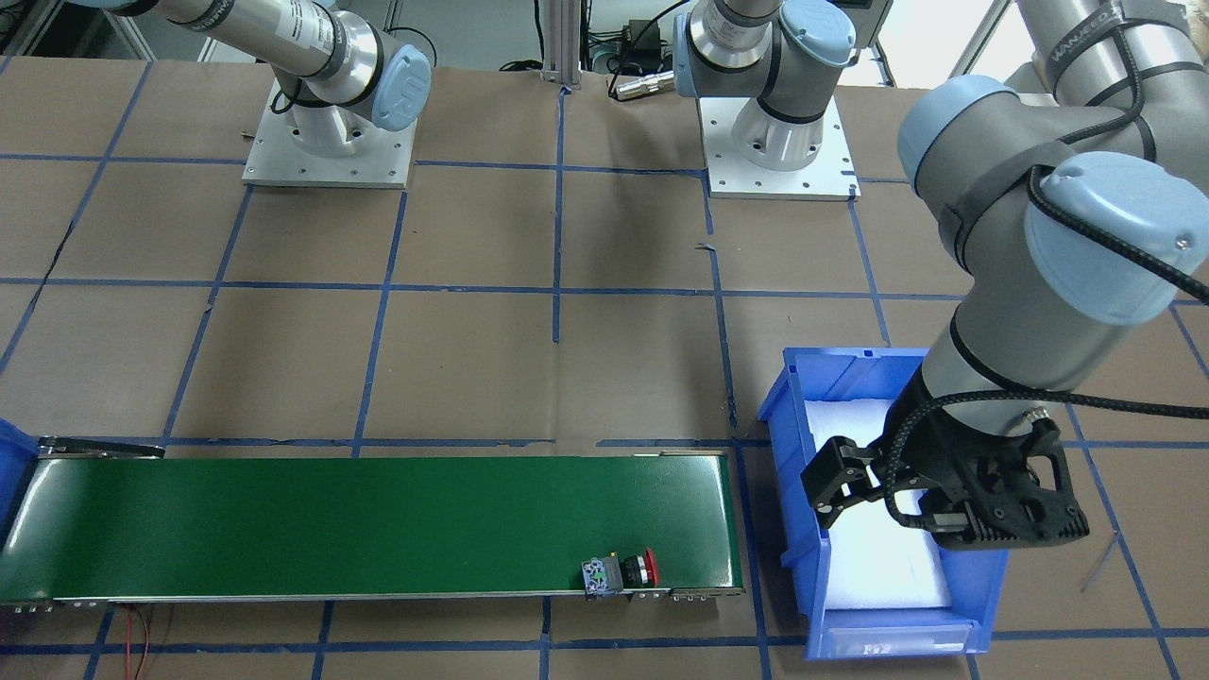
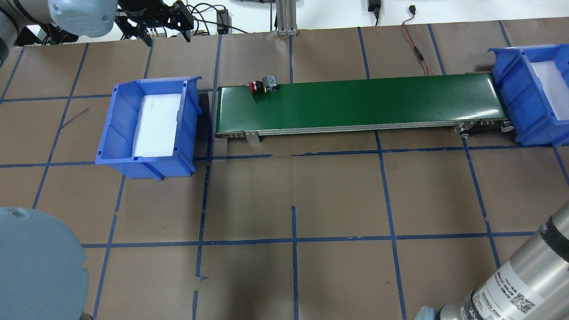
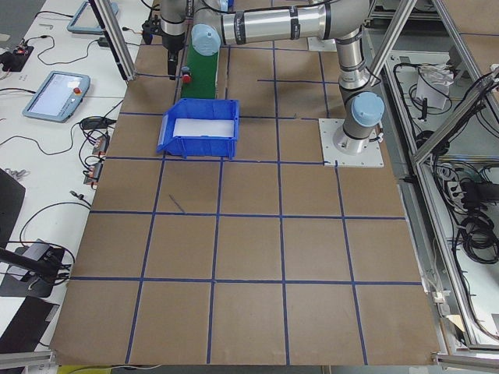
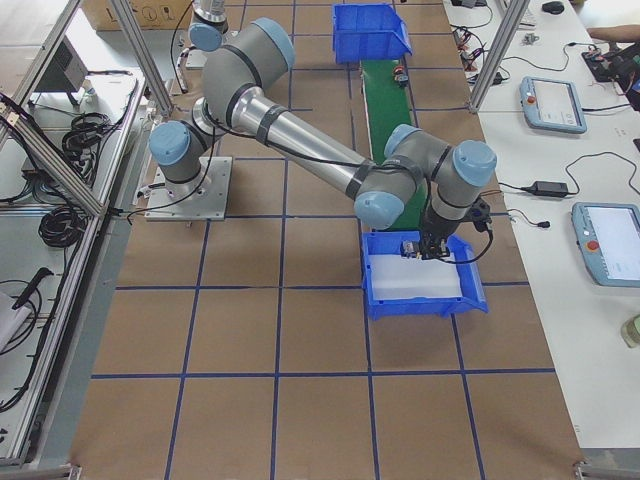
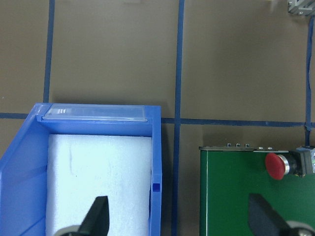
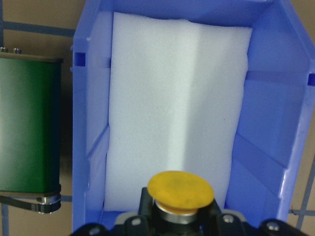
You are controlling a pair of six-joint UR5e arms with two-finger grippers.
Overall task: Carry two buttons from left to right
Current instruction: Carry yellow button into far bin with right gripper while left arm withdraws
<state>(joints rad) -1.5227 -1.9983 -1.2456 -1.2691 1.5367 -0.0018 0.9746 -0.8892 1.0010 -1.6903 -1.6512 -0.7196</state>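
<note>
The right gripper (image 6: 179,220) clamped the yellow button (image 6: 180,191) over foam (image 6: 172,98). The left gripper (image 5: 177,206) gaped, the red button (image 5: 278,164) near one finger (image 5: 263,216).

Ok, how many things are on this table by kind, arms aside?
Buttons: 2, the red button on the belt, the yellow button held over the right bin
Bins: 2, the left bin and the right bin, both blue
Belts: 1, green
Total: 5
</note>
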